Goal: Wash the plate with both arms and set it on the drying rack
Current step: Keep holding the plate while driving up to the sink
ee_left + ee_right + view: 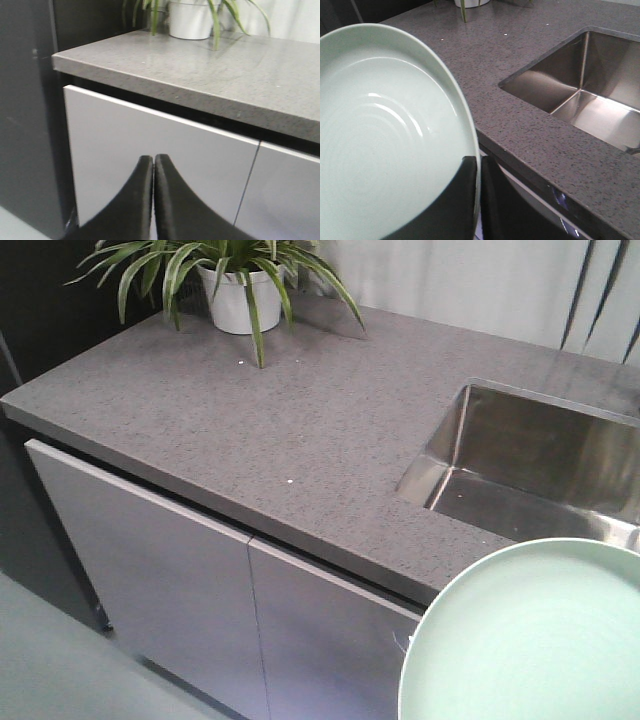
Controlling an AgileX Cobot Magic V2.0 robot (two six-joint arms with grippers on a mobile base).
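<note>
Right gripper (479,172) clamps plate (385,135) rim before countertop (520,125) edge.

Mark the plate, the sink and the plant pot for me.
plate (385,140): right wrist view, ringed centre of its face.
sink (540,445): exterior front view, inner steel wall.
plant pot (236,302): exterior front view, white side.

Pale mint plate (380,140) (faint centre rings) held by rim in right gripper (478,167); left gripper (153,159) closed.
</note>
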